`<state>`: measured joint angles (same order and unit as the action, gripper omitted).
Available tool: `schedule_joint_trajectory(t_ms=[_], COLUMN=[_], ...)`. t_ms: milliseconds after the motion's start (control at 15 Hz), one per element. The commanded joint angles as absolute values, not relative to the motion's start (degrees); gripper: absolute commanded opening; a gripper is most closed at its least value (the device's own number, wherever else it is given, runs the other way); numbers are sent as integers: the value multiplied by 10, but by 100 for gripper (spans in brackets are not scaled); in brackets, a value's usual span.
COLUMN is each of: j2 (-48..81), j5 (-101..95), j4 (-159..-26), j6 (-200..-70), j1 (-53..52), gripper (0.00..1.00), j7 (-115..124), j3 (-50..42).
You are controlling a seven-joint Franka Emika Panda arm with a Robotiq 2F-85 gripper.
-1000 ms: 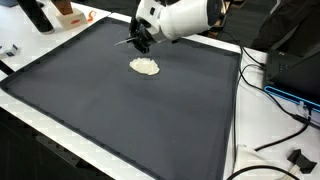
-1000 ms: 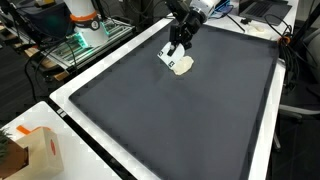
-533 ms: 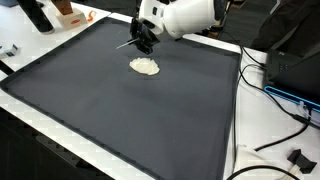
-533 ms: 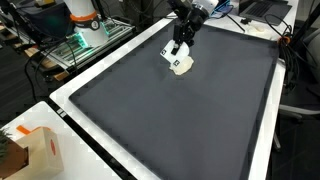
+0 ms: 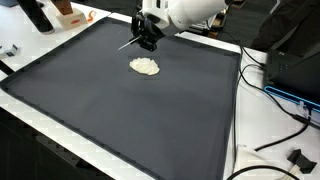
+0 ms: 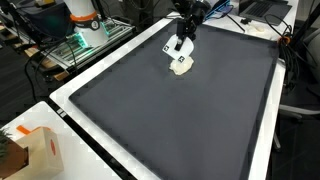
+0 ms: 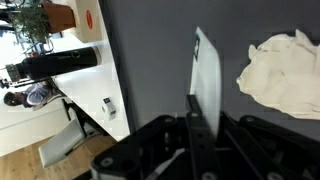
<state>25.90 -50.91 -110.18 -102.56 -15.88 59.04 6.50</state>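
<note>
Dark mat [image 5: 120, 110] fills my view; my gripper [image 5: 145, 42], clamped on a thin white card [image 7: 206, 88], has risen clear of the flattened dough [image 5: 145, 67], upper centre.

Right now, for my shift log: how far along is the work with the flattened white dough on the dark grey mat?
Done: the flattened white dough lies loose on the dark grey mat. In hand: the pincer hangs above it, shut on a thin white flat card. Left: card and dough are apart, so any contact between them is not yet made.
</note>
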Motion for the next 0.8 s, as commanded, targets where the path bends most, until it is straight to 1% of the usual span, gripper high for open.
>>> schedule_joint_trajectory(t_ms=[0,733], j2=[215,114], j5=[-521,-460], j4=[-1149,-1229], j6=[-1063,-1235], j1=[-152,-125], gripper=[1,1], j7=[558,425], j3=[71,82])
